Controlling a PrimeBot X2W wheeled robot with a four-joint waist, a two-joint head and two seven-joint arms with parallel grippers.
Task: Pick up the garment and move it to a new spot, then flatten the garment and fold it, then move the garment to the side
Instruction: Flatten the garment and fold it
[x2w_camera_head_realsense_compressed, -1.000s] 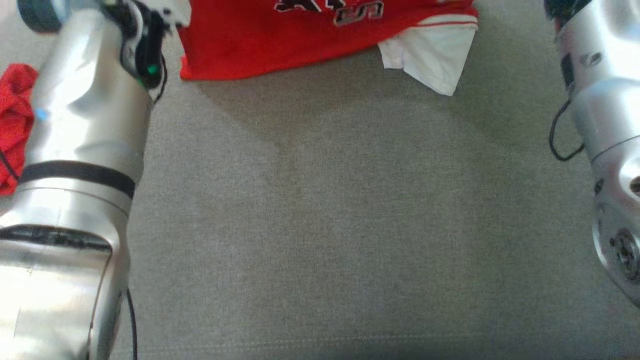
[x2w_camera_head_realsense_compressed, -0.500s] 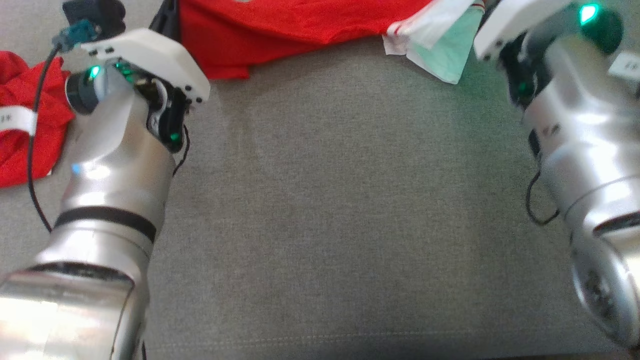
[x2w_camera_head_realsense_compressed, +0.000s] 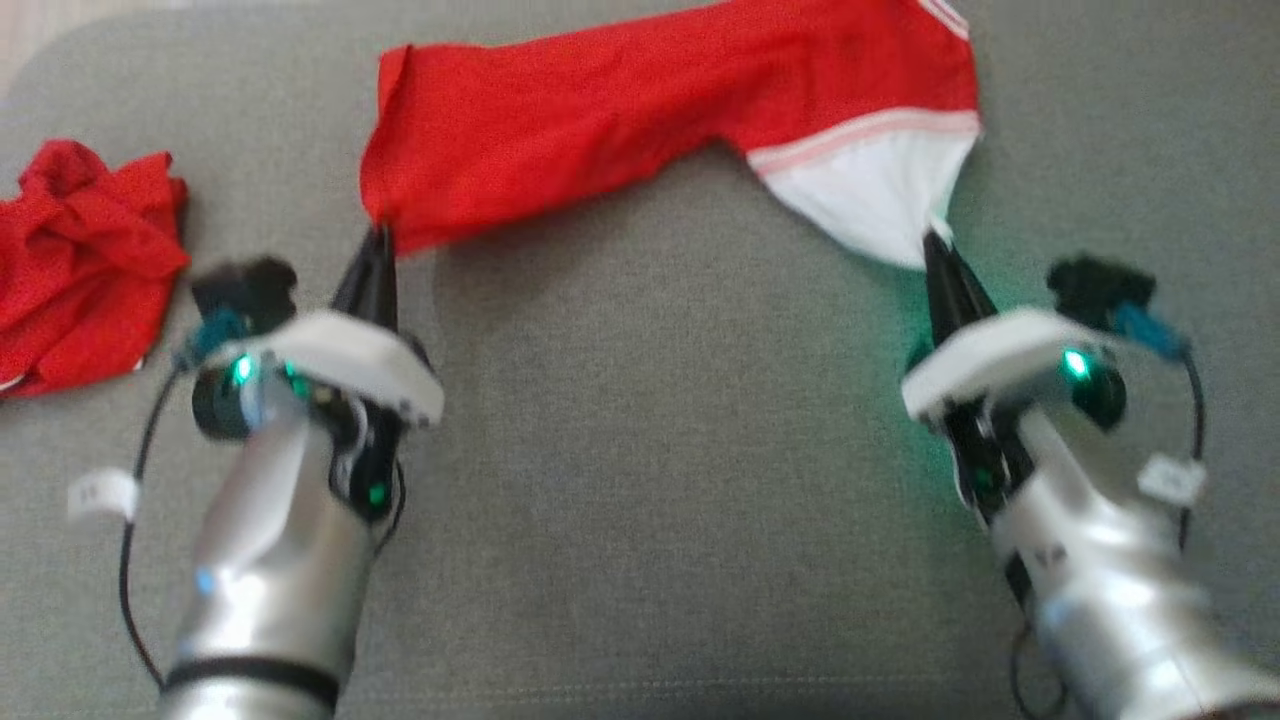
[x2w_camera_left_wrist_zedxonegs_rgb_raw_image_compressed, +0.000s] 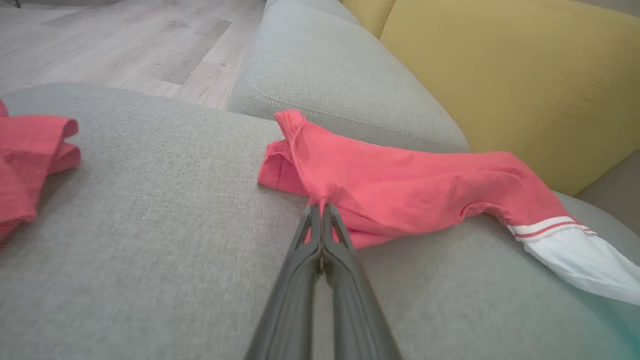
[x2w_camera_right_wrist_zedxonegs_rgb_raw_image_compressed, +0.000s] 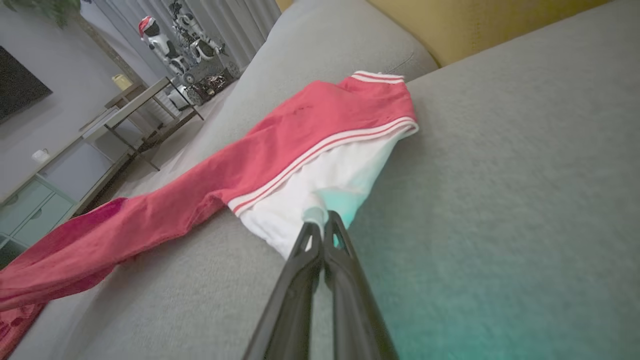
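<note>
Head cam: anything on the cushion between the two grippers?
Nothing. The head view shows bare grey sofa cushion between the left gripper and the right gripper. The red jersey that both pinch arcs farther back, beyond that stretch.

Left jaws shut, right jaws shut, left forearm (x2w_camera_head_realsense_compressed: 270, 570), right forearm (x2w_camera_head_realsense_compressed: 1100, 590) reaching forward

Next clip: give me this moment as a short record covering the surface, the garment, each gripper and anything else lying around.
surface: grey sofa seat, with a yellow back cushion behind it
garment: red with a white sleeve, lying in a long band across the seat, not yet flat or folded
left gripper: shut on the garment's red corner
right gripper: shut on the tip of the white sleeve
other item: crumpled red cloth on the robot's left, apart from the garment
</note>
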